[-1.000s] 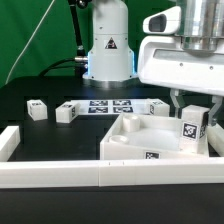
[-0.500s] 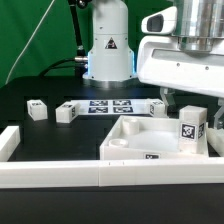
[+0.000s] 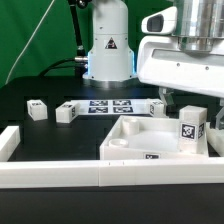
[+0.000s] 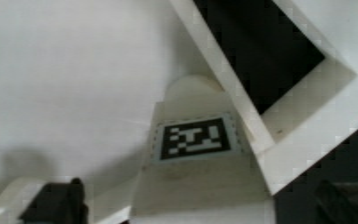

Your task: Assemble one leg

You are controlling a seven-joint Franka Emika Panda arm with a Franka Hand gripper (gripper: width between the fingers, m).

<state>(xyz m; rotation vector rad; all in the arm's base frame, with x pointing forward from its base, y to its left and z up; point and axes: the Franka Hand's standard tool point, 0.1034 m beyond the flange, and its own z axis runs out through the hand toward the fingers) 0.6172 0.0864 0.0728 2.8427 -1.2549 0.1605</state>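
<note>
A leg [image 3: 191, 128], a white block with a marker tag, stands upright in the near right corner of the large white tray-like piece [image 3: 135, 150]. My gripper [image 3: 190, 104] hovers right above it, jaws spread wider than the leg. In the wrist view the leg [image 4: 202, 150] lies between my two dark fingers [image 4: 55, 202], with a gap showing on one side, and the gripper [image 4: 197, 206] is open. Three look-alike legs lie on the table: one [image 3: 37, 110] at the exterior view's left, one [image 3: 66, 112] beside it, and one [image 3: 160, 107] behind the tray-like piece.
The marker board [image 3: 108, 106] lies flat in front of the robot's base [image 3: 108, 50]. A white wall [image 3: 60, 176] runs along the near edge of the black table, with a short white end piece [image 3: 8, 142] at the exterior view's left.
My fingers stood closer together at the leg one second ago; they have since opened wide. The leg has stayed upright in the corner.
</note>
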